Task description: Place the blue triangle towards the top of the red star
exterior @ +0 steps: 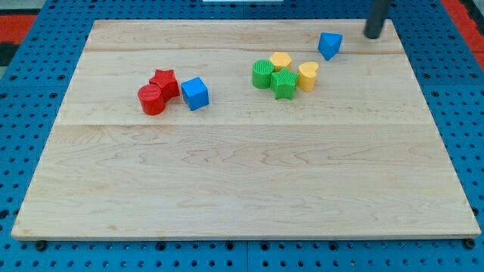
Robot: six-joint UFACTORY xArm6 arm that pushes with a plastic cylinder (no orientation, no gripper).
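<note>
My tool is a bare rod with nothing to open or grip; my tip (373, 35) is moving at the frame's upper right, just right of the blue triangle (330, 44), holding nothing. The red star (164, 81) sits at the surface's (242, 181) upper left, touching a red cylinder (152, 99), with a blue cube (195, 93) beside it. Green and yellow blocks cluster between.
</note>
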